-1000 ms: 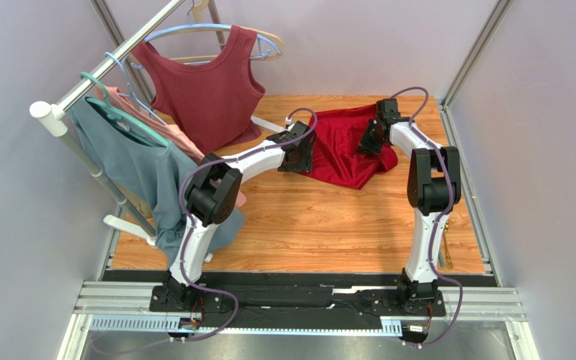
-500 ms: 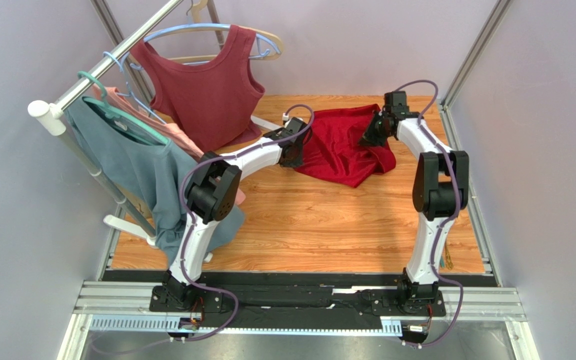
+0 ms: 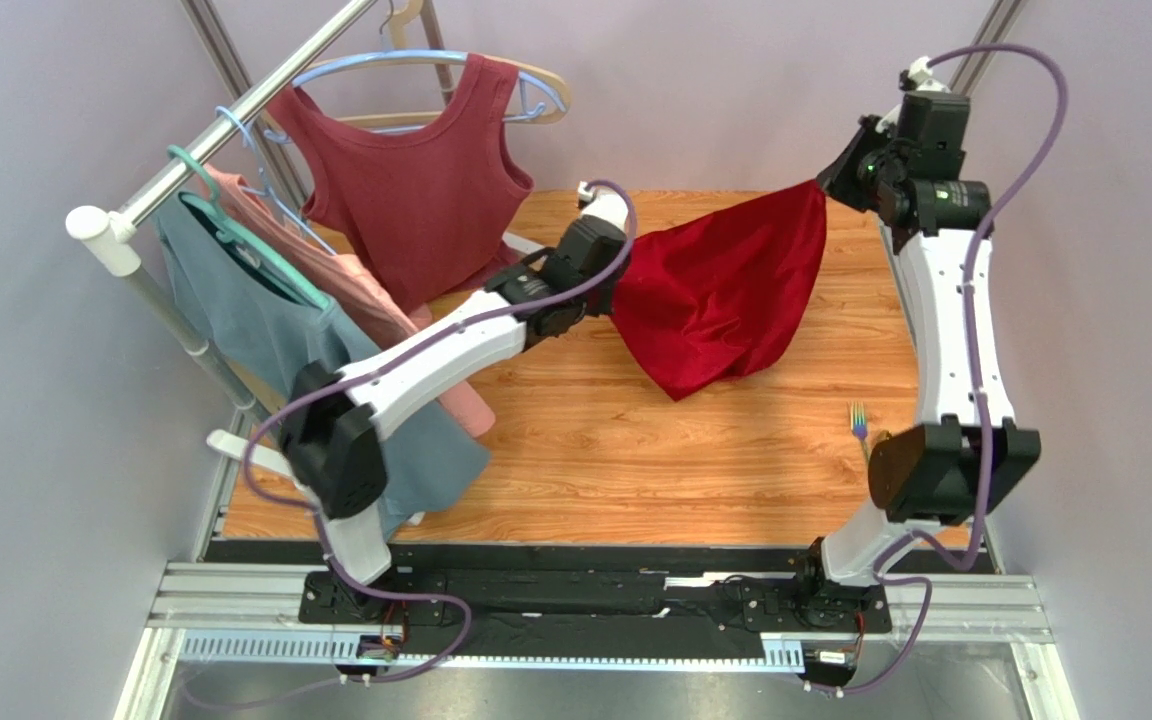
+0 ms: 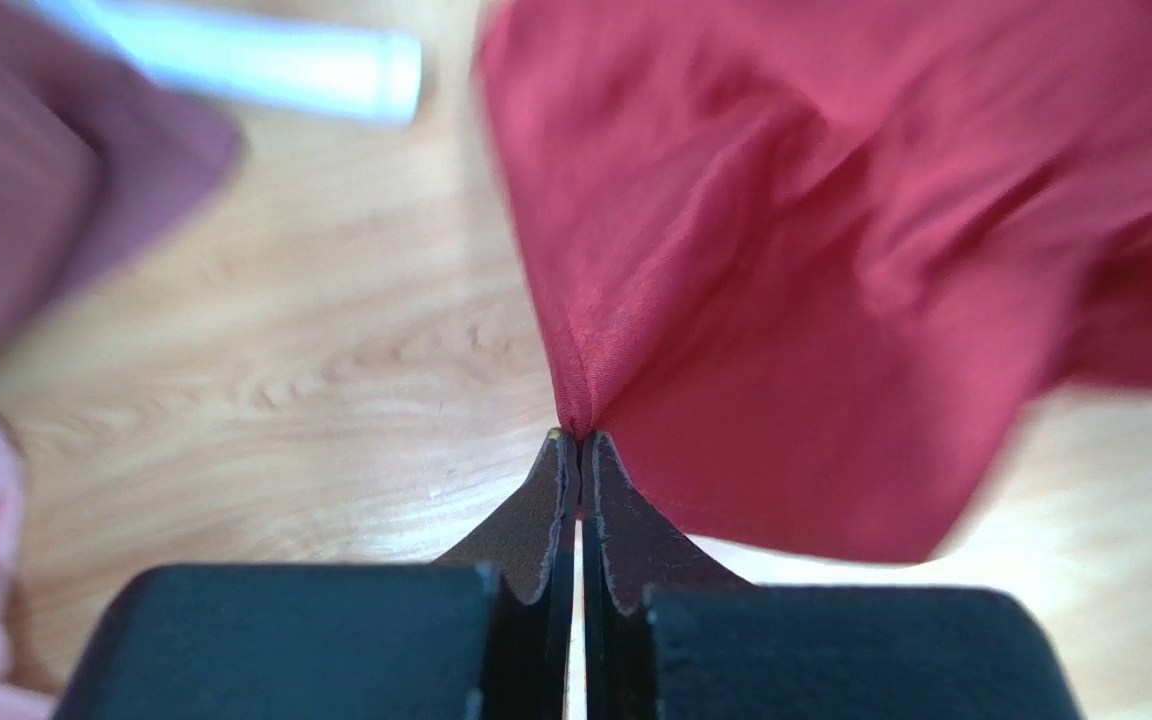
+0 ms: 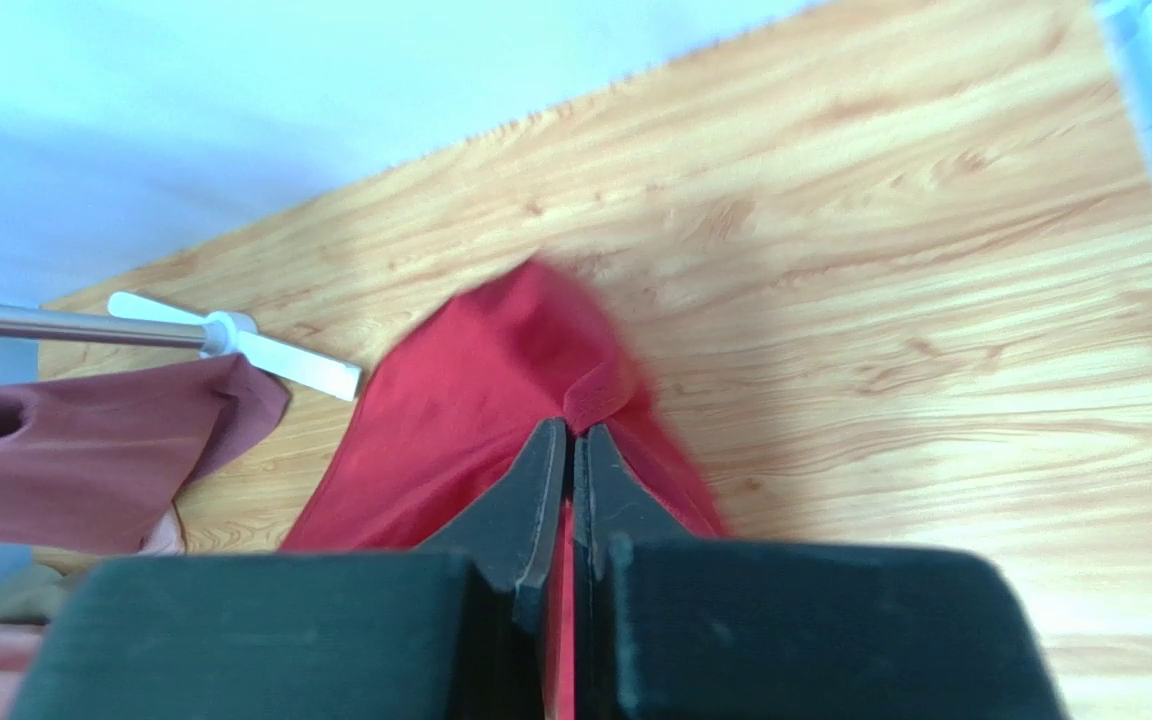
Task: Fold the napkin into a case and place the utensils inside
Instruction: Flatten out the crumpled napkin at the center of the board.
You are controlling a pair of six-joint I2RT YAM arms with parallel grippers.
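wooden tabletop (image 3: 612, 450) below: left gripper (image 4: 579, 438) clenched on one corner of the napkin (image 3: 725, 285), right gripper (image 5: 570, 429) clenched on another. the crimson cloth hangs spread between them. left arm stretched forward and raised, right arm upright and high by the back wall.

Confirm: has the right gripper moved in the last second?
Yes. The right gripper, shut on the napkin, went from low over the table up and outward toward the back-right post, lifting the napkin.
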